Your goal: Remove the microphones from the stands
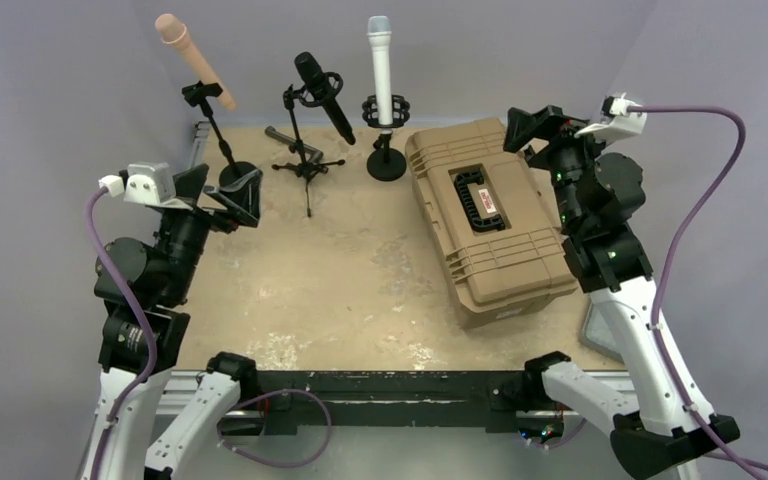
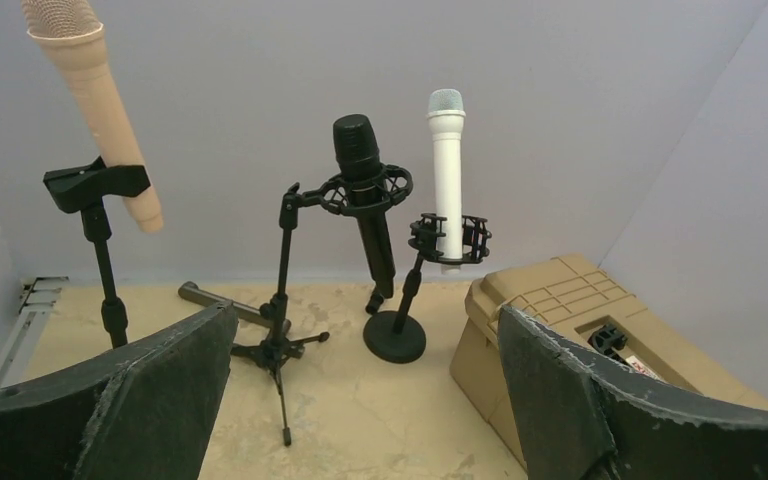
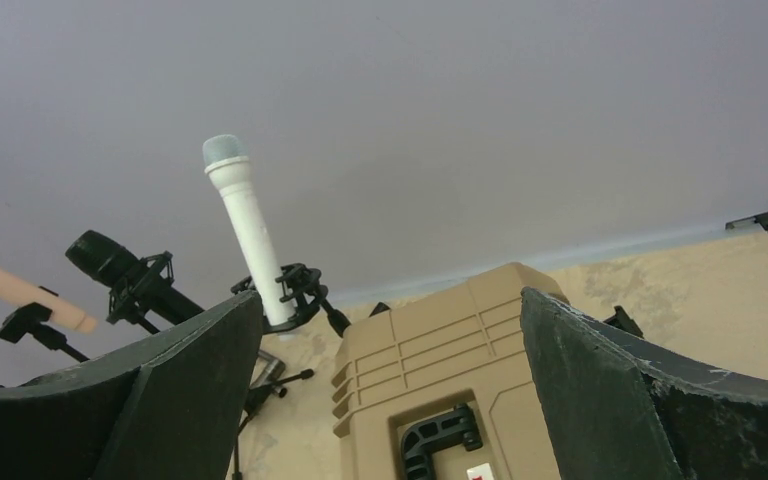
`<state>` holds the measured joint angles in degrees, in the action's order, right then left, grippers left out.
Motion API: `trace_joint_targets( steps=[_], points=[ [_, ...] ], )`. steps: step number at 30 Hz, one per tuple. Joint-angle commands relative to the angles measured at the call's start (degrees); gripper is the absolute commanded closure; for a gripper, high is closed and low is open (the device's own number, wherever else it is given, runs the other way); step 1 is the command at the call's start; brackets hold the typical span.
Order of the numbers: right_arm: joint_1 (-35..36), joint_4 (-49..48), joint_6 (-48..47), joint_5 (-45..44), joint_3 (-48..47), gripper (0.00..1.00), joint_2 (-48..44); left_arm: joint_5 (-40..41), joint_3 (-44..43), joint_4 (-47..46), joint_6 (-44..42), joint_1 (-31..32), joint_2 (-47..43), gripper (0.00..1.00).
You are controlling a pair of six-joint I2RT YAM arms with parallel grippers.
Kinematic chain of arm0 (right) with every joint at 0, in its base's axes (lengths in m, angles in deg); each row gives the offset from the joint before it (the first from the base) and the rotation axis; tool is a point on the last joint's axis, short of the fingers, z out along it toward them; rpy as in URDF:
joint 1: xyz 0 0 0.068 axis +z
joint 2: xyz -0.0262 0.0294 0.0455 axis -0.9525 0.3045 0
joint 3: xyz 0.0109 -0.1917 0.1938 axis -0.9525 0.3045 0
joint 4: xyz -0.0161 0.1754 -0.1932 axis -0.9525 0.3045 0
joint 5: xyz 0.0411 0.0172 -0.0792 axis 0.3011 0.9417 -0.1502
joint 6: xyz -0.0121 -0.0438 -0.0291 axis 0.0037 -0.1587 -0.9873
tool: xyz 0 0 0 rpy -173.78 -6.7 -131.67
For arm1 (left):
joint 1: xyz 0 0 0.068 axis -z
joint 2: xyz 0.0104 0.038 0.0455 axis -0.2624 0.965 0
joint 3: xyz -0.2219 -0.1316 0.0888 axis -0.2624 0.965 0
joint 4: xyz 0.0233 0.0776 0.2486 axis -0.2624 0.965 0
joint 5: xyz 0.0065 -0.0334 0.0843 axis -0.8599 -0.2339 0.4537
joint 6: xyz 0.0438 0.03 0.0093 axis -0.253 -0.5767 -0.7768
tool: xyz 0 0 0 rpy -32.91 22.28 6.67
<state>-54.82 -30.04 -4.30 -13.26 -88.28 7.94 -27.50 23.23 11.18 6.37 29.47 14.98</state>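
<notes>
Three microphones stand at the back of the table. A tan microphone point(image 1: 196, 60) point(image 2: 100, 100) leans in a clip stand point(image 1: 222, 140) at the left. A black microphone point(image 1: 325, 95) point(image 2: 365, 190) hangs in a shock mount on a tripod stand point(image 1: 305, 165). A white microphone point(image 1: 381, 65) point(image 2: 447, 170) point(image 3: 245, 230) sits upright in a round-base stand point(image 1: 386, 165). My left gripper point(image 1: 225, 190) point(image 2: 367, 312) is open, in front of the tan microphone's stand, touching nothing. My right gripper point(image 1: 540, 140) point(image 3: 390, 295) hovers open over the far end of the case, empty.
A tan hard case point(image 1: 490, 215) point(image 2: 560, 300) point(image 3: 440, 370) with a black handle lies on the right half of the table point(image 1: 310, 290). A grey bar point(image 1: 280, 135) point(image 2: 220, 300) lies behind the tripod. Grey walls close in the back and sides.
</notes>
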Motion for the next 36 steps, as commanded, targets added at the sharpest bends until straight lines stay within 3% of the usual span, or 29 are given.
trace_joint_targets(
  steps=[1,12,20,27,31,36],
  points=[
    [-0.29,-1.93,0.91,1.28,-0.65,0.01,1.88,-1.58,-0.54,-1.78,0.53,-0.46,1.42,0.00],
    [-0.28,1.26,1.86,4.43,-3.47,0.01,7.74,-4.58,-0.69,-1.91,2.55,-1.51,4.00,0.00],
    [0.16,-3.53,3.78,17.46,-1.96,0.01,10.05,-5.42,-0.79,-1.85,3.22,-1.52,4.65,0.00],
    [11.52,-4.60,2.94,18.28,-8.70,0.01,20.62,-5.09,-0.34,-2.12,3.50,-1.51,5.06,0.00],
    [18.27,-4.63,-1.98,16.94,-15.71,0.01,28.15,-3.20,-0.40,-1.56,2.51,-1.51,5.67,0.00],
    [19.92,-2.45,-6.08,11.96,-27.23,0.01,38.17,-2.03,-0.44,-1.08,1.50,-1.51,5.62,0.00]
  ],
)
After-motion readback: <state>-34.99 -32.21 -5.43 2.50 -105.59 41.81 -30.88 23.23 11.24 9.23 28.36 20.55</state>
